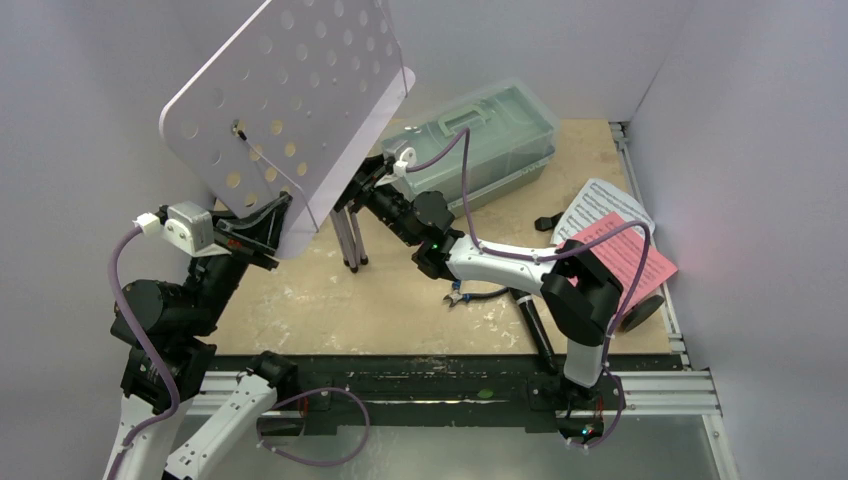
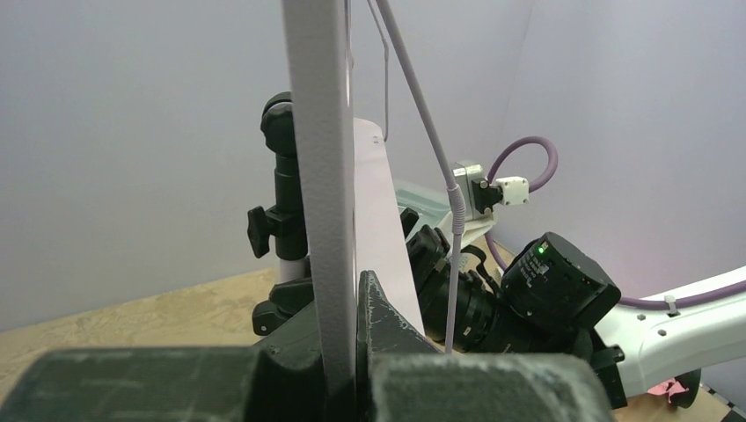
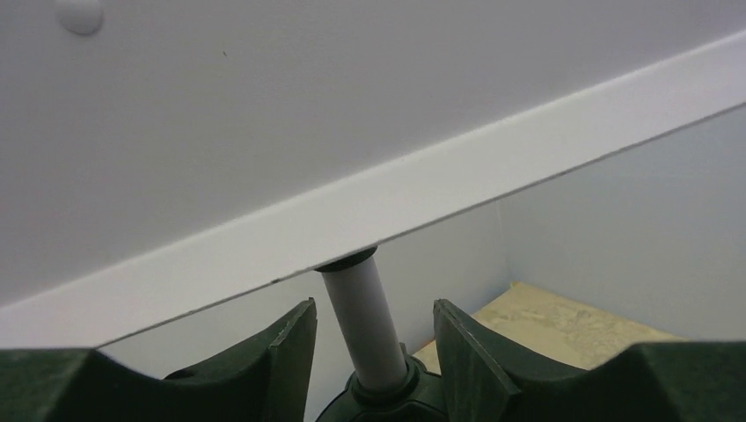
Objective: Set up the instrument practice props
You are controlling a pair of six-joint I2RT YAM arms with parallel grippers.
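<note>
the stand (image 1: pixel 290 100) is at the back left of the table (image 1: pixel 400 310), with its legs (image 1: pixel 352 240) down on the board and its plate (image 2: pixel 321 176) tilted high over the left arm. the left gripper (image 1: pixel 262 225) is clenched on the plate's lower edge, and its wrist view shows that edge pinched between the fingers. the right gripper (image 1: pixel 368 185) reaches in under the plate. its own view shows the pole (image 3: pixel 365 316) between the jaws with a gap on each side, so it is released and grasps nothing. the pink sheet (image 1: pixel 630 255) and white sheet (image 1: pixel 600 205) lie at the right edge, well apart from the stand.

the legs look bunched rather than spread, so the stand probably cannot carry itself. if the left gripper lets go before the right has the pole, the stand could topple toward the toolbox (image 1: pixel 480 135) just behind. the pinch on a thin edge, far above the feet, could slip or twist the plate. an off-centre close on the pole could shove it sideways and skid the feet. with both arms gripping, opposed pulls could strain the plate's joint.
</note>
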